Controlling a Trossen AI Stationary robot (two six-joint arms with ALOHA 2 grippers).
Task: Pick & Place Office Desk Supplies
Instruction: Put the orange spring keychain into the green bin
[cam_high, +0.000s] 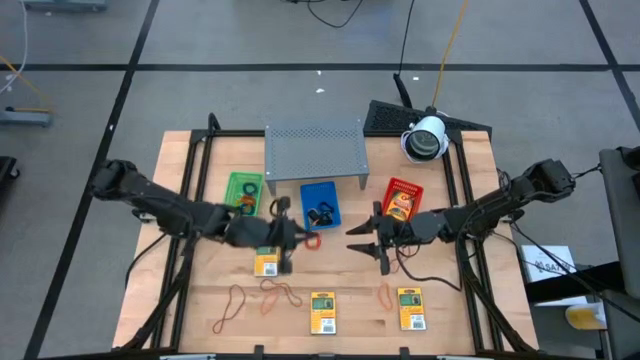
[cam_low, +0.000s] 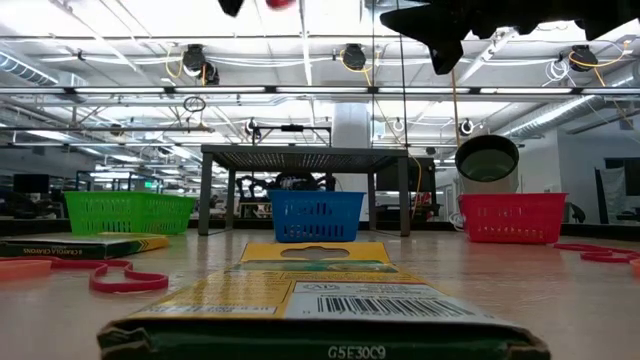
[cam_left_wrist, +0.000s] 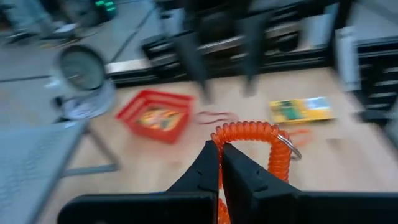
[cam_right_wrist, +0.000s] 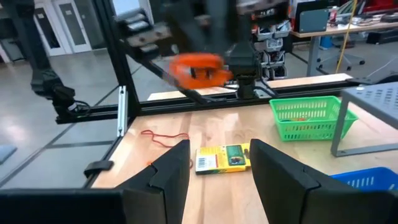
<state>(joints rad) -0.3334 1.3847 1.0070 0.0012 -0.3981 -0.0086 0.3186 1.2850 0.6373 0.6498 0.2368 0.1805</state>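
Orange coiled cord (cam_left_wrist: 247, 138) with a metal ring at its end sits pinched in the closed left tool (cam_high: 290, 238), lifted above the worktop (cam_high: 350, 290) just in front of the blue tray (cam_high: 320, 203). Right tool (cam_high: 372, 241) hovers open, empty, right of that tray.
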